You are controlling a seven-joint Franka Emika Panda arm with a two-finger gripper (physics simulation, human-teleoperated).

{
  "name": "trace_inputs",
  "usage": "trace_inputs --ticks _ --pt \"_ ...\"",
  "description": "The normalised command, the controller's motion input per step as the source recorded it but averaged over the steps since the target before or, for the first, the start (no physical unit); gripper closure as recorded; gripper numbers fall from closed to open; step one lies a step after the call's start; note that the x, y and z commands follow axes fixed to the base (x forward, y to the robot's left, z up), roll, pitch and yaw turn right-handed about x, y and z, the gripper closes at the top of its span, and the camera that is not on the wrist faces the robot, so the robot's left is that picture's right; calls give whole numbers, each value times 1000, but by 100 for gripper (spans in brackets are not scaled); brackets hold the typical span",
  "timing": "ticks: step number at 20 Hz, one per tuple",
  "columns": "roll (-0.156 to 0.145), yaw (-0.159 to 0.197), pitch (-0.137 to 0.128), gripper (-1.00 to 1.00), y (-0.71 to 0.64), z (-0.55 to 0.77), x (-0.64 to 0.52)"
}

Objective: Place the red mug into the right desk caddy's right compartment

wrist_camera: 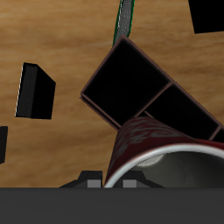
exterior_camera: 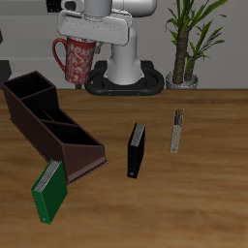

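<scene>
A: Item one, the red mug (exterior_camera: 76, 58). Location?

B: Off the table, carried high near the robot's base, well above the back of the desk. Handle points away from the arm, toward the table's edge. In the wrist view the red mug (wrist_camera: 162, 157) sits right under the camera, white rim and dark interior facing it.

A: Item two, the gripper (exterior_camera: 85, 41). Condition?

B: Fingers clenched on the mug's upper part, as far as the exterior view shows; the mug hangs from them with nothing else supporting it. The fingertips themselves are partly visible at the bottom edge of the wrist view.

A: Item three, the right desk caddy (exterior_camera: 58, 124).

B: Dark maroon, lying diagonally on the wood, nothing in any section that I can see. The right compartment (wrist_camera: 127, 85) is the roughly square, tall-walled end section, at the far end from the green book (exterior_camera: 50, 192).

A: Other stock?

B: A small black book (exterior_camera: 137, 149), a slim pale object (exterior_camera: 176, 131), a potted plant (exterior_camera: 189, 44) at the back.

A: Progress tally?

B: Grasp and lift look done. Outstanding, in my judgement: carry the mug left in the exterior view, over the square end section, lower it between the walls, release. The mug is not yet above that section
</scene>
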Motion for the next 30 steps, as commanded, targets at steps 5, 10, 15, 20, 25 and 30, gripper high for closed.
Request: trace_inputs --ticks 5,10,15,20,25,30 --pt "-20 8 0 100 -158 -37 -214" --pt "-3 4 16 100 -253 57 -268" --pt "12 28 65 100 -403 -105 -85" --pt "-42 45 9 100 -402 -26 -77" --pt "-5 25 -6 100 -234 -9 -81" --pt "-69 -29 19 100 -381 -63 -118"
